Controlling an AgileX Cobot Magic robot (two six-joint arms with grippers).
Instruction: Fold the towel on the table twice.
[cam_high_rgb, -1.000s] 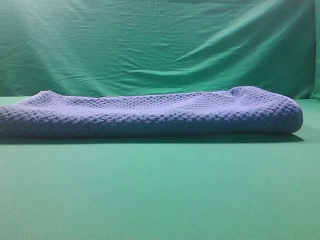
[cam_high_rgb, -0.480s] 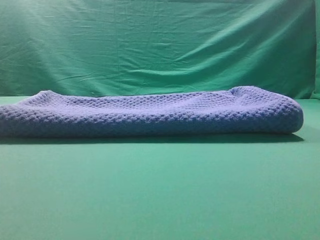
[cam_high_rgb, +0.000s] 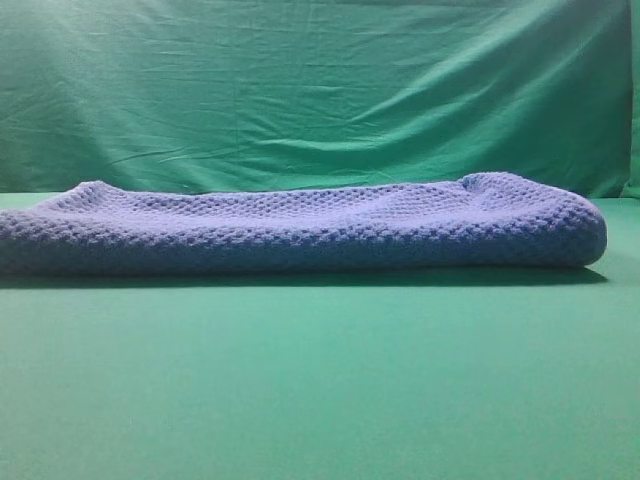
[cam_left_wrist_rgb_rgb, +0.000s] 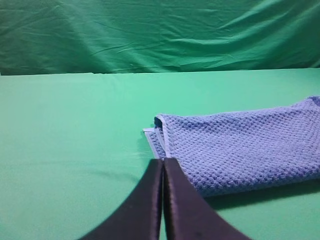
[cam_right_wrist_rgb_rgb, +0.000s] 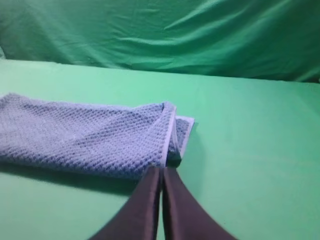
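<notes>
In the exterior high view the towel (cam_high_rgb: 300, 228) lies folded in a long low band across the far part of the table (cam_high_rgb: 320, 390), its left end running out of the picture and its right end forming a rounded fold short of the right border; a broad stretch of bare green table lies in front of it, and the wrinkled green backdrop (cam_high_rgb: 320, 90) hangs right behind. Neither arm shows here. In the left wrist view the left gripper (cam_left_wrist_rgb_rgb: 163, 161) has its two dark fingers pressed together with nothing between them, the tips at the near side of the towel's left end, whether touching cannot be told; pale layered edges (cam_left_wrist_rgb_rgb: 159, 136) show stacked at that end, and open table spreads to the left and beyond. In the right wrist view the right gripper (cam_right_wrist_rgb_rgb: 160, 169) is likewise closed on nothing, its tips just at the towel's right end, where a pale hem (cam_right_wrist_rgb_rgb: 170, 132) runs along the folded corner; bare table stretches to the right and behind.
</notes>
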